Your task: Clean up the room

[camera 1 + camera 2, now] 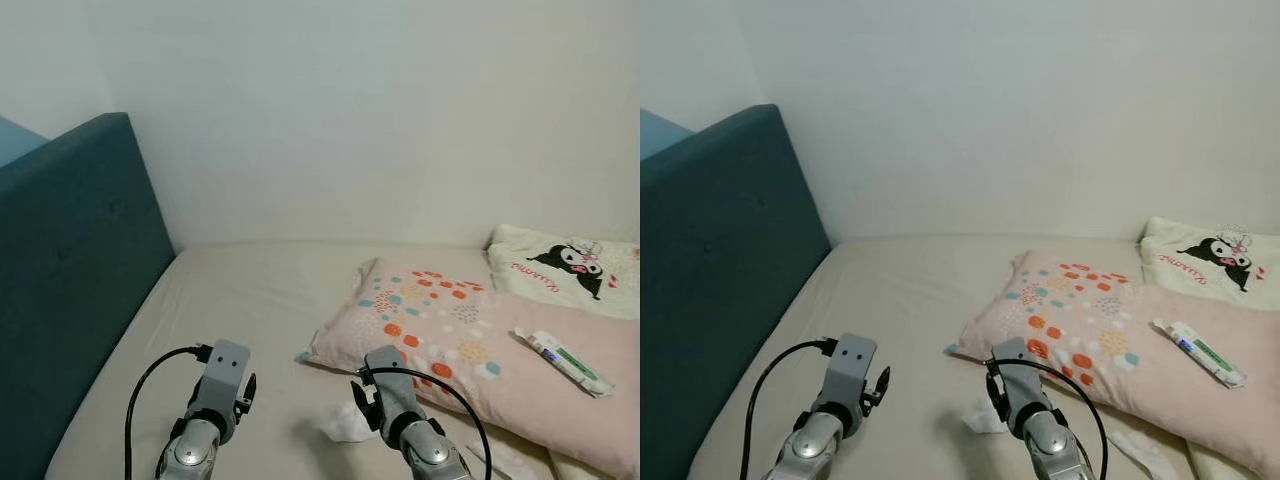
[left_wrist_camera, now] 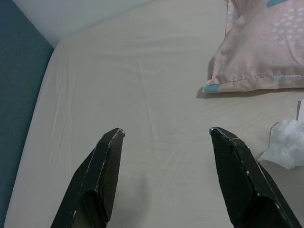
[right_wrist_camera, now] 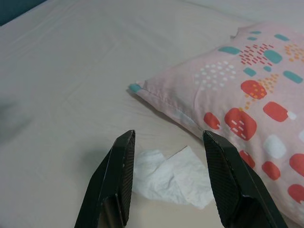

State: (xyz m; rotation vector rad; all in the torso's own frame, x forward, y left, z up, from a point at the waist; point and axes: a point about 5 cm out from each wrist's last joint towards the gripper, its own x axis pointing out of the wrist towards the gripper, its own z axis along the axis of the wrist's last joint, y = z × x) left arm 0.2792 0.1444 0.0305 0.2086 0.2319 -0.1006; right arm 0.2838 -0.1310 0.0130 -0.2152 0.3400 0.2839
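A crumpled white tissue (image 1: 345, 422) lies on the beige bed sheet (image 1: 250, 300), just off the near corner of a pink dotted pillow (image 1: 450, 330). On that pillow rests a white tube with green print (image 1: 565, 362). My right gripper (image 3: 169, 134) is open and hovers right above the tissue (image 3: 166, 178), nothing between its fingers. To its left my left gripper (image 2: 167, 130) is open too, over bare sheet, with the tissue (image 2: 287, 142) off to its side. Both silver arms (image 1: 215, 400) reach in from the bottom of the eye views.
A teal padded headboard (image 1: 70, 270) walls off the left side and a white wall runs behind the bed. A cream pillow with a cartoon figure (image 1: 570, 265) lies at the far right. Another scrap of white paper (image 1: 1140, 445) sits under the pink pillow's near edge.
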